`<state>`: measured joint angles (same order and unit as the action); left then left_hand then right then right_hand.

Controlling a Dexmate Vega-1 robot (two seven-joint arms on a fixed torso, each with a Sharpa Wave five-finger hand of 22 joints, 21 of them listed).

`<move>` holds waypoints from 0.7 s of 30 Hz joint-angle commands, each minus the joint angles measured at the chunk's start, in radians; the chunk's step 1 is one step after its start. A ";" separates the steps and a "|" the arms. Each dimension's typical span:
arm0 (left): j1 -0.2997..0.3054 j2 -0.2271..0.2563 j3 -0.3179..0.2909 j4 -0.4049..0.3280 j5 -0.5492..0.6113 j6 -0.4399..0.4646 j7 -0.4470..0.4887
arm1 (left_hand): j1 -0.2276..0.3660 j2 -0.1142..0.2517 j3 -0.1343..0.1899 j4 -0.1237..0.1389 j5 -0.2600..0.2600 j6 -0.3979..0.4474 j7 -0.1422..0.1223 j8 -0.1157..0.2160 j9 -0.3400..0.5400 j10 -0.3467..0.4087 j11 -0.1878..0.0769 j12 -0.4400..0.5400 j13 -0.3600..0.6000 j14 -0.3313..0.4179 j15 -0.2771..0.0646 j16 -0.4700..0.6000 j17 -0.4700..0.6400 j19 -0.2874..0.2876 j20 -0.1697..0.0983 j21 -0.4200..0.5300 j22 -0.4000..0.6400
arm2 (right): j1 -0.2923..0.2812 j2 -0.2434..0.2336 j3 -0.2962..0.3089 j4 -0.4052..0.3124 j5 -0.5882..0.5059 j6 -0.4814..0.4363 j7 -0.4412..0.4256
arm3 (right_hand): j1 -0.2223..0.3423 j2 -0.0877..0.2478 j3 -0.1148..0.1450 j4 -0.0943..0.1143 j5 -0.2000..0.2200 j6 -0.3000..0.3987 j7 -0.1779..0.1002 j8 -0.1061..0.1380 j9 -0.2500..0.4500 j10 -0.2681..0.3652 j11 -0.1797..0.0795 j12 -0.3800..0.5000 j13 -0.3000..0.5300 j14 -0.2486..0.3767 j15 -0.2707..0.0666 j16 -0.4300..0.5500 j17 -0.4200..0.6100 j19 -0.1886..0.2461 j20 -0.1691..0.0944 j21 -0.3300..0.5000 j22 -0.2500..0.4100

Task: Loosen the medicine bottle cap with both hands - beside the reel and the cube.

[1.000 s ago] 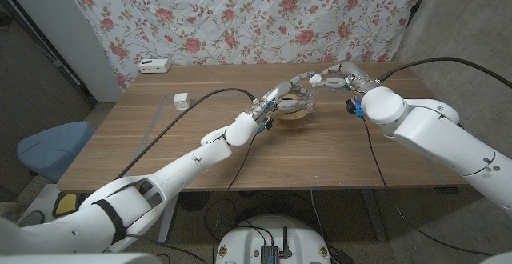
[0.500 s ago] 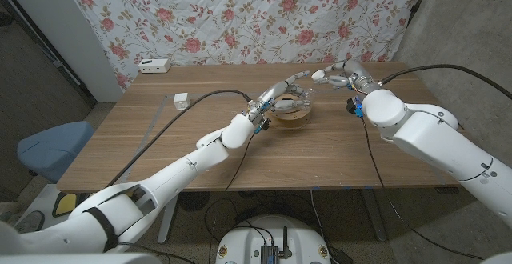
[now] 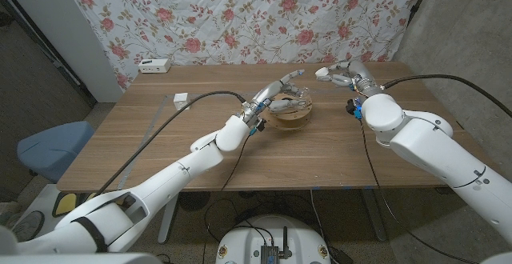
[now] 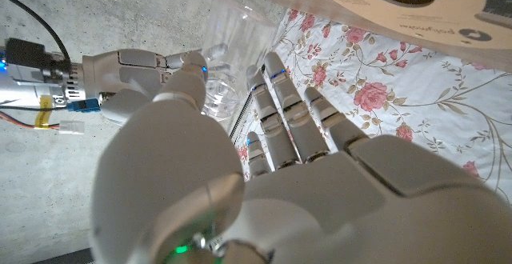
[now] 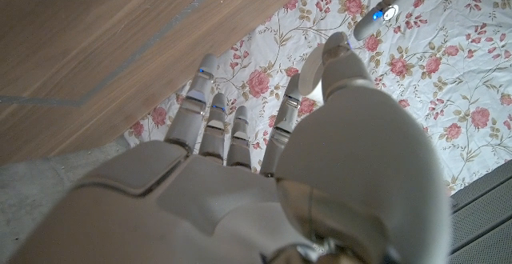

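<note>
My left hand [image 3: 282, 89] is over the wooden reel [image 3: 293, 114] at the table's middle back. It holds a clear medicine bottle [image 3: 302, 95] between thumb and fingers. In the left wrist view the bottle [image 4: 226, 54] sits between the thumb [image 4: 186, 66] and the fingers, with the reel [image 4: 400, 12] beyond. My right hand [image 3: 344, 75] is raised to the right of the reel, apart from the left hand. It pinches a small white cap [image 3: 323, 74]; in the right wrist view the cap [image 5: 313, 70] shows beside the thumb. A small white cube [image 3: 181, 99] lies far to the left.
A white power strip [image 3: 154, 65] lies at the table's back left edge. A floral cloth [image 3: 240, 16] hangs behind the table [image 3: 160, 152]. Cables run along both arms. A blue chair [image 3: 48, 148] stands off the left side.
The two hands, joined at the bottle one second ago, have parted. My left hand stayed over the reel with the bottle. My right hand shifted slightly right with the white cap.
</note>
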<state>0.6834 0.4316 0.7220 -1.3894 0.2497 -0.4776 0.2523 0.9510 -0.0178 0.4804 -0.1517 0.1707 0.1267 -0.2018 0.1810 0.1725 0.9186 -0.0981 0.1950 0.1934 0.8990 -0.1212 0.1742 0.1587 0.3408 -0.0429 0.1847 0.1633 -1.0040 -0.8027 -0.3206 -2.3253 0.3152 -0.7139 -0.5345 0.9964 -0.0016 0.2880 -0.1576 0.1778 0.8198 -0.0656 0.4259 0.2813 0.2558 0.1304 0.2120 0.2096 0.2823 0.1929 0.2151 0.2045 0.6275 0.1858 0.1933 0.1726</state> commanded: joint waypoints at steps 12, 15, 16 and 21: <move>0.144 0.101 -0.089 -0.186 0.010 0.043 0.040 | 0.008 0.005 0.004 0.000 0.005 -0.001 -0.002 0.002 0.001 0.060 -0.053 0.007 0.005 -0.008 -0.085 0.000 0.003 0.006 -0.048 0.001 0.003 | -0.032 0.073 -0.018 0.103 -0.055 0.170 -0.048 | 0.000 -0.004 -0.003 0.005 0.004 0.012 -0.008 0.008 0.000 0.008 -0.010 0.002 -0.001 0.015 -0.015 0.010 0.003 -0.004 -0.033 0.000 0.001; 0.164 0.111 -0.101 -0.207 0.015 0.050 0.048 | 0.010 0.005 0.004 -0.001 0.005 0.001 -0.003 0.003 0.001 0.058 -0.054 0.006 0.005 -0.007 -0.086 0.001 0.004 0.009 -0.037 0.003 0.003 | -0.037 0.085 -0.016 0.114 -0.054 0.179 -0.052 | -0.005 -0.006 -0.005 0.007 0.003 0.010 -0.009 0.007 -0.001 0.008 -0.011 0.002 -0.001 0.014 -0.016 0.010 0.004 -0.004 -0.034 0.000 0.001; 0.170 0.114 -0.105 -0.213 0.017 0.053 0.051 | 0.010 0.006 0.004 0.000 0.005 0.000 -0.003 0.003 0.001 0.058 -0.053 0.006 0.005 -0.007 -0.086 0.001 0.004 0.010 -0.037 0.003 0.003 | -0.038 0.089 -0.016 0.117 -0.054 0.181 -0.054 | -0.005 -0.006 -0.005 0.007 0.003 0.011 -0.009 0.007 -0.001 0.008 -0.010 0.002 -0.001 0.014 -0.016 0.009 0.004 -0.004 -0.033 0.000 0.001; 0.199 0.131 -0.125 -0.245 0.021 0.063 0.062 | 0.011 0.005 0.003 -0.001 0.005 0.000 -0.004 0.002 0.001 0.060 -0.053 0.007 0.005 -0.007 -0.086 0.001 0.004 0.014 -0.024 0.004 0.003 | -0.047 0.095 -0.021 0.146 -0.070 0.228 -0.056 | -0.004 -0.006 -0.005 0.007 0.003 0.014 -0.010 0.009 -0.001 0.012 -0.010 0.003 -0.001 0.015 -0.019 0.010 0.004 -0.004 -0.035 0.001 0.001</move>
<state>0.8197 0.5255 0.6368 -1.5648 0.2616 -0.4340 0.2910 0.9511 -0.0179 0.4790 -0.1530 0.1687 0.1267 -0.2017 0.1810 0.1725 0.9186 -0.0981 0.1970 0.1929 0.8952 -0.1175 0.1742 0.1609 0.3409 -0.0429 0.1847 0.1633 -1.0348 -0.7296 -0.3348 -2.2311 0.2681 -0.5657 -0.5825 0.9923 -0.0059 0.2825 -0.1545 0.1777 0.8255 -0.0717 0.4302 0.2760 0.2629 0.1232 0.2120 0.2095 0.2948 0.1804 0.2151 0.2064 0.6241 0.1571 0.1933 0.1726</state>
